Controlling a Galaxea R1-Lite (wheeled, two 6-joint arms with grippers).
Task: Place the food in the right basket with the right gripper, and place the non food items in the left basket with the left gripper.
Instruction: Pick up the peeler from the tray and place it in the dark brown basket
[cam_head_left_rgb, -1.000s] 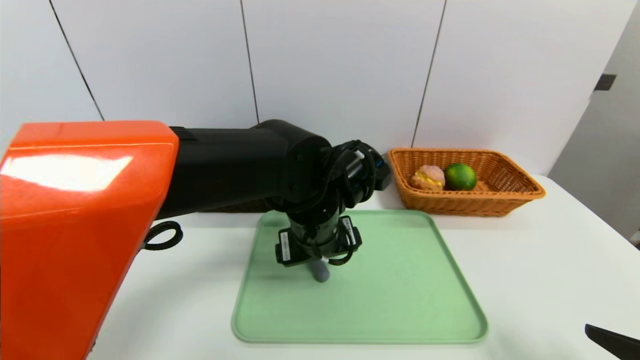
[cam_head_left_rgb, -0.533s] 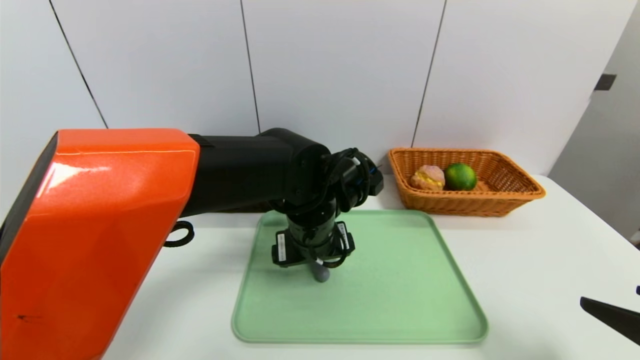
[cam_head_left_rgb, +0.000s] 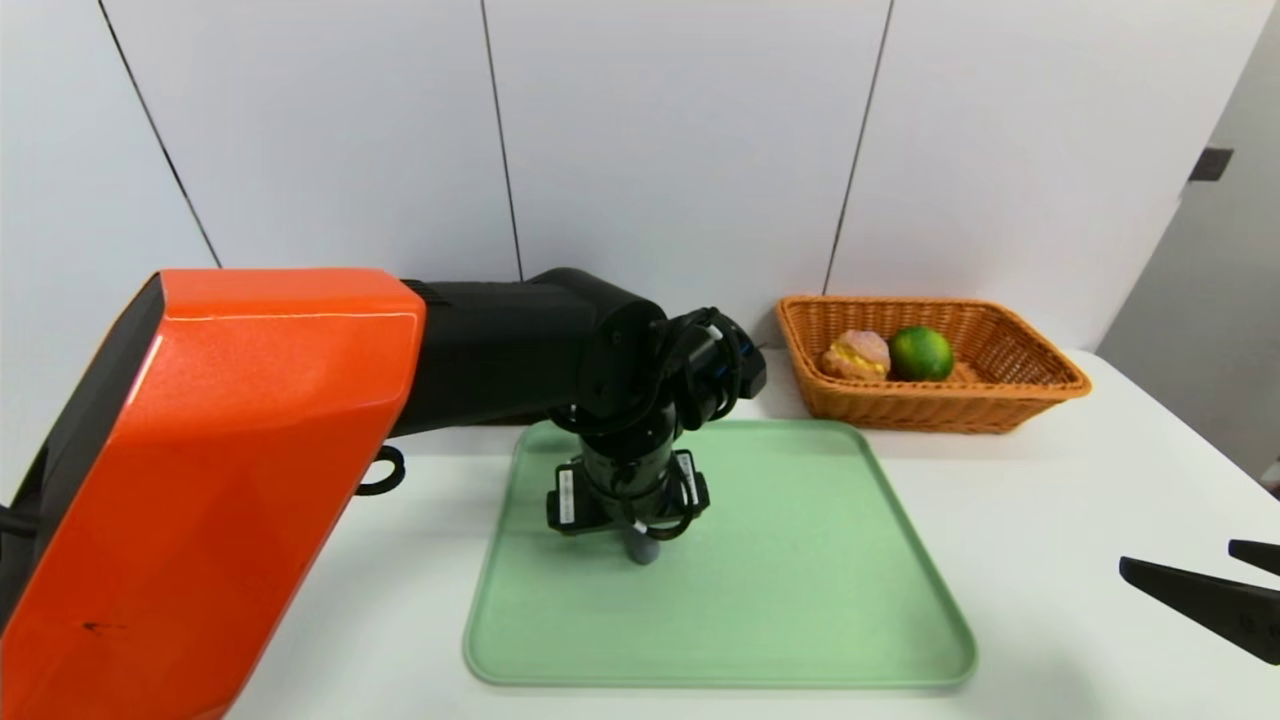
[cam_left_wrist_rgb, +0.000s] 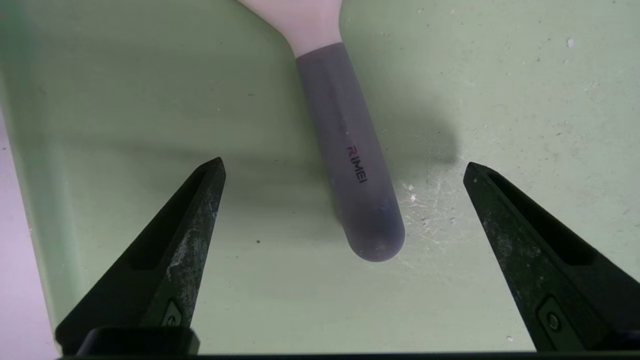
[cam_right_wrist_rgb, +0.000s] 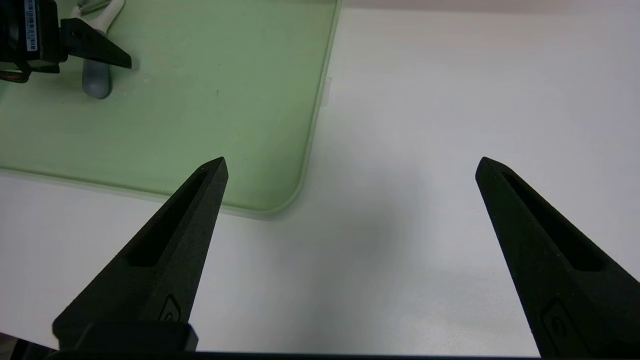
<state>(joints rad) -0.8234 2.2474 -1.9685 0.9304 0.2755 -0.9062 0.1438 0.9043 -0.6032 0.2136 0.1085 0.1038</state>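
A tray (cam_head_left_rgb: 800, 620) lies on the table (cam_head_left_rgb: 1050, 480). On the tray lies a peeler (cam_left_wrist_rgb: 350, 150), its handle end between the spread fingers (cam_left_wrist_rgb: 195, 210) of the left gripper (cam_left_wrist_rgb: 344, 167), touching neither. The right gripper (cam_right_wrist_rgb: 350, 162) hangs over bare table, the tray's corner just beside one finger (cam_right_wrist_rgb: 200, 200). Behind the tray to the right stands a basket (cam_head_left_rgb: 1030, 385) with a bun (cam_head_left_rgb: 857, 353) left of a lime (cam_head_left_rgb: 921, 352).

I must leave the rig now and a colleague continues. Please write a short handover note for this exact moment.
Left gripper: open, over the tray, jaws either side of the gray-handled tool, not gripping.
Right gripper: open, empty, over the table right of the tray.
Done: lime and pastry are in the right basket.
Left: grasp the tool and put it in the left basket, hidden behind the left arm.
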